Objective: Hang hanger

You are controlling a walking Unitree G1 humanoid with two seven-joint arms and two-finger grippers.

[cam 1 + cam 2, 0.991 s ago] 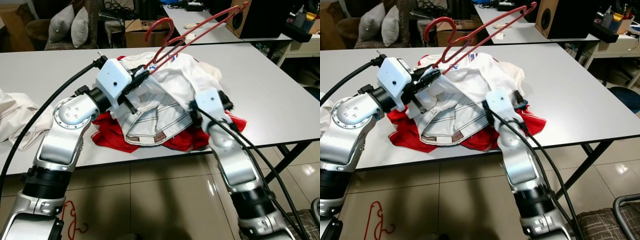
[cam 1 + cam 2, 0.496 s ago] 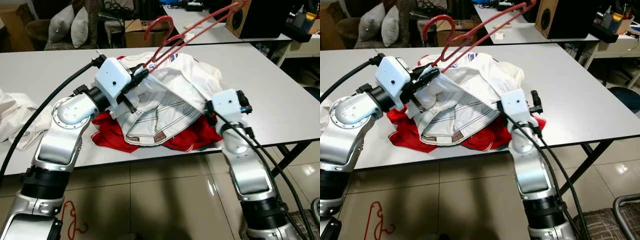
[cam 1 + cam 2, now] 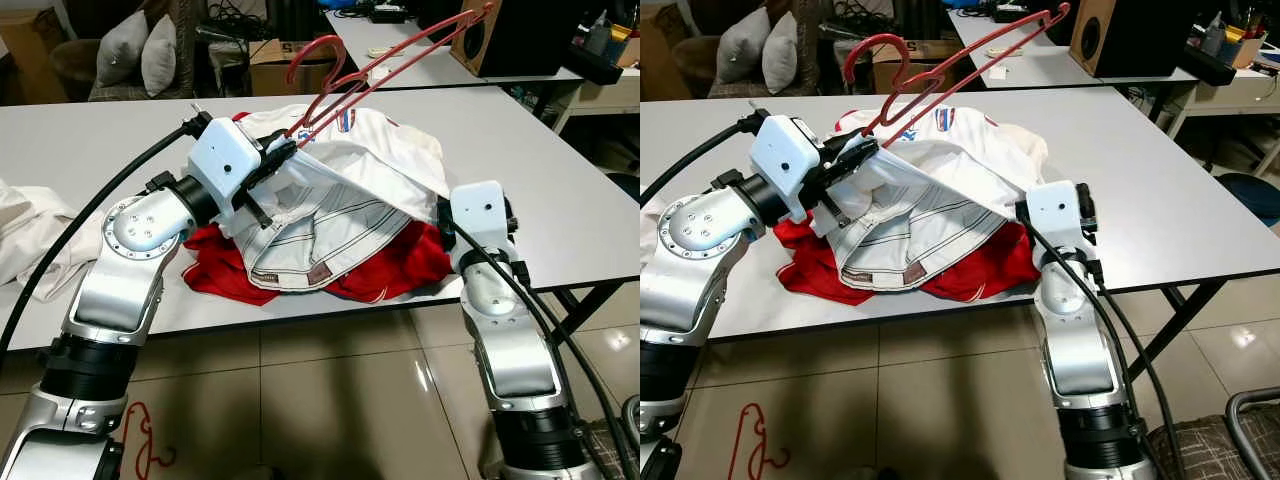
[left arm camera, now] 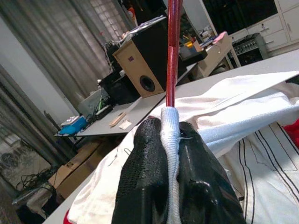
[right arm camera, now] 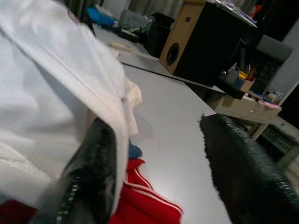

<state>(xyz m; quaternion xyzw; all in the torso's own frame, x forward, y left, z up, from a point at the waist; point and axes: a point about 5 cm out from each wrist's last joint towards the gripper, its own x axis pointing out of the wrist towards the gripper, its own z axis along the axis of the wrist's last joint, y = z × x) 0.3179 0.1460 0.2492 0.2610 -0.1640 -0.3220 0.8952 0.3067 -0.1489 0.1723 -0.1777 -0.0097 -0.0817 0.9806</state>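
Jaws of the left gripper (image 4: 170,186) pinch white shirt (image 3: 340,200) and red hanger (image 3: 380,65); right gripper (image 5: 159,172) gapes, seemingly empty.

White table (image 3: 560,190), red garment (image 3: 400,270) under white shirt (image 3: 330,215)

Red hanger (image 3: 375,62) — thin plastic, hook curled at top — stood tilted above the white garment (image 3: 345,195), long arm slanting up and away. Its lower end was tucked in the garment's white hem, pinched in the left hand (image 4: 170,154) over the table (image 3: 90,140).
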